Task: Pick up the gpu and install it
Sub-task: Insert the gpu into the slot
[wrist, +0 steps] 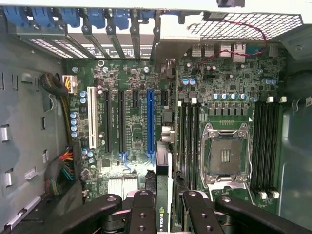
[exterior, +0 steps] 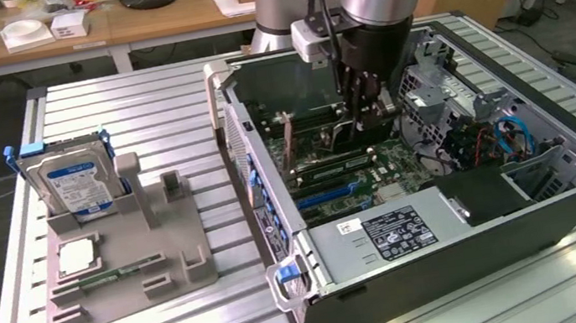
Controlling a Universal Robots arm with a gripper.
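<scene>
Gpu (wrist: 161, 217), thin card seen edge-on, green-labelled, gripped by hand (wrist: 165, 199).

The gpu (wrist: 164, 181), seen edge-on, is cut off.

We see a hard drive (exterior: 67, 182) with a blue-and-white label standing upright in a grey holder block (exterior: 95, 311) on the slatted aluminium table (exterior: 145, 105), at the exterior view's left. A processor chip (exterior: 74, 257) and a narrow green memory stick (exterior: 114, 275) lie flat on the same block. Beside it sits an open computer case (exterior: 566, 211), its power supply (exterior: 389, 236) at the near end. On the motherboard (wrist: 141, 73) we make out a blue expansion slot (wrist: 150, 119), a white slot (wrist: 91, 124) and an empty CPU socket (wrist: 225, 156). A wooden desk (exterior: 155, 19) stands behind.
</scene>
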